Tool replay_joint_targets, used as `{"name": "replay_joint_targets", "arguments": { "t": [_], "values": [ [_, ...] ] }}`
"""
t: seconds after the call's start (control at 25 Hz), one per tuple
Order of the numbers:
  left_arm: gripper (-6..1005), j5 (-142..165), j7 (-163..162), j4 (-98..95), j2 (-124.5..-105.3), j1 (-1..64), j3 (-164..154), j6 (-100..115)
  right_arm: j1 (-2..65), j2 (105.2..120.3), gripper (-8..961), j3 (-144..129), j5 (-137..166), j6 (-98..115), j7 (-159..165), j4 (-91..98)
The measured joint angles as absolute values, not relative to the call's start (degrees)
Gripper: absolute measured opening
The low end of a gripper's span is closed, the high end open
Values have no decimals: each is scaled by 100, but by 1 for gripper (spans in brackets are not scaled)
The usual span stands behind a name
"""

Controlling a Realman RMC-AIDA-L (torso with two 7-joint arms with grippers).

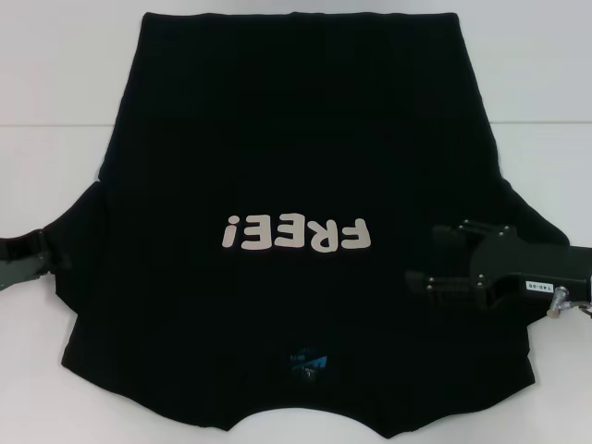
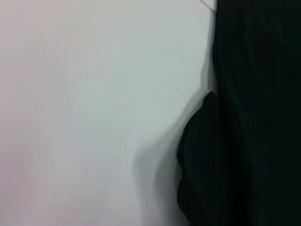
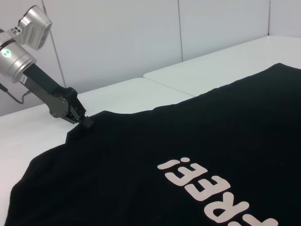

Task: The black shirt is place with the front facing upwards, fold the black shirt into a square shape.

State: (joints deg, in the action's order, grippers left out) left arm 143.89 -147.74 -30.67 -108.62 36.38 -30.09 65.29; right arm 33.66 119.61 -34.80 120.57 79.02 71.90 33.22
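I have the large plain black short-sleeved cloth shirt (image 1: 296,166) lying flat and face up on the white tabletop (image 1: 55,92), its cream "FREE!" lettering (image 1: 296,233) upside down from my head camera and the small blue neck label (image 1: 308,362) near the edge closest to me. So the collar lies toward the robot and the hem away from it.

As far as I can judge, no fold is made yet — the body is fully spread but both sleeves are partly tucked in.

My left gripper (image 1: 57,259) is at the tip of the left sleeve. In the right wrist view its fingers (image 3: 81,118) look closed on the cloth at the sleeve edge (image 3: 91,123), which is slightly lifted, so I take it as gripping the shirt. My right gripper (image 1: 421,264) hovers over the right side of the shirt, near the sleeve seam — its fingers are spread apart and hold nothing.

Everything is left to do, by my reckoning: both sleeves folded in over the body, then the length folded over to make a square.
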Motion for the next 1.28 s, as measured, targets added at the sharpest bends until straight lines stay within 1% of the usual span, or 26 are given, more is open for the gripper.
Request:
{"name": "replay_joint_targets", "arguments": {
  "t": [0.2, 0.56, 0.88, 1.28],
  "values": [
    [15, 14388, -14720, -3070, -10872, 3635, -3009, 6490, 3366, 11961, 929, -3480, 12058, 7901, 7189, 3322],
    [20, 14356, -14718, -3530, -10825, 3482, -2953, 6532, 3335, 11961, 929, -3472, 12039, 7901, 7190, 3322],
    [19, 14354, -14734, -3680, -10718, 3391, -2856, 6519, 3321, 11962, 929, -3455, 12038, 7900, 7189, 3322],
    [19, 14341, -14703, -3720, -10737, 3233, -2745, 6486, 3313, 11970, 929, -3456, 12053, 7882, 7189, 3300]
  ]
}}
